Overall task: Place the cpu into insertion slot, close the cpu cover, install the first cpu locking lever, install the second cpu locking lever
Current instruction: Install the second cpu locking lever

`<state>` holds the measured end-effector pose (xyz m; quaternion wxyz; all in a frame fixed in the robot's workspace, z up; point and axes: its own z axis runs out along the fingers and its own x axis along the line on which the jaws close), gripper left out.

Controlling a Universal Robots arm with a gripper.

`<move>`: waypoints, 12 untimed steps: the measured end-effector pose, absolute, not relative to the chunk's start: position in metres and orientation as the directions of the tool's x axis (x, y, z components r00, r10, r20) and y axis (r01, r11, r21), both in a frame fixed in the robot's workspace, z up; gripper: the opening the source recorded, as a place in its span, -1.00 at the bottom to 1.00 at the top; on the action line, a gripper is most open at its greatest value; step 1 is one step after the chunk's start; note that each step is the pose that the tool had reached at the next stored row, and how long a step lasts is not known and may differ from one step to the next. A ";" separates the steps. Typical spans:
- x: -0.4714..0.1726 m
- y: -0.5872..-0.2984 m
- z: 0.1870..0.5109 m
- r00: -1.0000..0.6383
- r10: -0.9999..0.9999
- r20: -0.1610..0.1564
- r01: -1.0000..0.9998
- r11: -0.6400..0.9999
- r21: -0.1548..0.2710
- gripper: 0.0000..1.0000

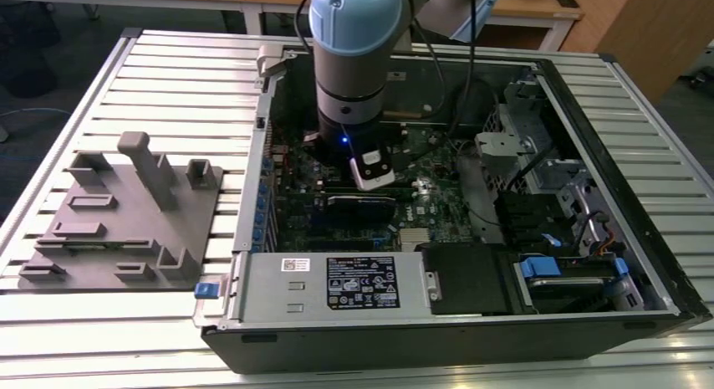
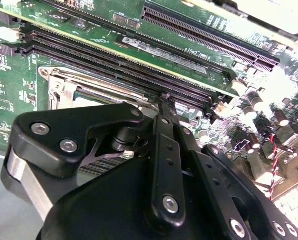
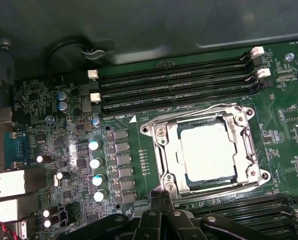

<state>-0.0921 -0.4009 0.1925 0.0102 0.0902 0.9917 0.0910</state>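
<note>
**Inspector:** You are looking at the cpu [image 3: 207,151] lying flat inside the insertion slot [image 3: 205,152], right of centre in the first wrist view. Its pale metal top is showing through the cut-out of the cpu cover [image 3: 171,160], which is lying down over the socket.

**Operator:** And the levers?

**Inspector:** Thin metal bars are running along the socket's edges; I cannot tell whether they are latched.

**Operator:** Where is the claw sitting?

**Inspector:** You are seeing the gripper [image 3: 161,199] at the lower centre of the first wrist view, its black tips coming together just beside the socket's lower left corner. In the second wrist view the fingertips [image 2: 165,102] are meeting at a point at the socket's edge, next to the long black memory slots [image 2: 138,70]. The claw is reading as closed, with nothing visible between the tips. Whether they are touching the metal frame, I cannot tell.

**Operator:** The wider scene?

**Inspector:** In the exterior view the arm [image 1: 353,63] is reaching down from the top centre into the open computer case [image 1: 624,197], over the green motherboard [image 1: 430,213]. A grey fixture block [image 1: 123,213] is sitting at the left of that frame on the slatted table [image 1: 167,71], apart from the case.
</note>
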 end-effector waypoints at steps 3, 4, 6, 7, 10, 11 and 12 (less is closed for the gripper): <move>-0.093 -0.401 0.193 -0.984 0.181 -0.004 0.177 0.967 0.181 -0.80; -0.093 -0.401 0.193 -0.984 0.181 -0.004 0.177 0.967 0.181 -0.80; -0.093 -0.401 0.192 -0.983 0.181 -0.005 0.177 0.968 0.179 -0.80; -0.094 -0.401 0.192 -0.984 0.181 -0.006 0.177 0.968 0.177 -0.80; -0.095 -0.401 0.192 -0.983 0.181 -0.008 0.177 0.970 0.168 -0.80; -0.095 -0.401 0.192 -0.984 0.181 -0.009 0.177 0.970 0.167 -0.80; -0.095 -0.401 0.193 -0.984 0.181 -0.009 0.177 0.970 0.166 -0.80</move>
